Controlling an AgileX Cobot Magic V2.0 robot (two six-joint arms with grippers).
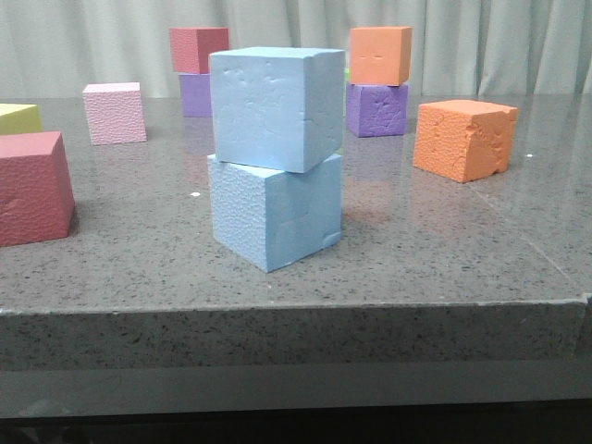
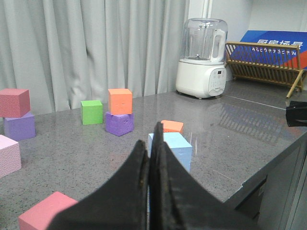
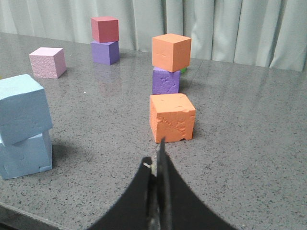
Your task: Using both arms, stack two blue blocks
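Your top block [image 1: 277, 106] sits slightly twisted on the lower block [image 1: 273, 217]; both grippers' fingers [image 2: 148, 191] [image 3: 157, 201] are pressed together, clear.

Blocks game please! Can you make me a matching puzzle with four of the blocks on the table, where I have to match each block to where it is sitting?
Blocks:
1. top blue block
2. pink block
3. small red block
4. upper orange block

Places:
A. on the purple block at the back right
B. alone on the table, back left
C. on the other blue block, near the front edge
D. on the purple block at the back left

Pairs: 1-C, 2-B, 3-D, 4-A
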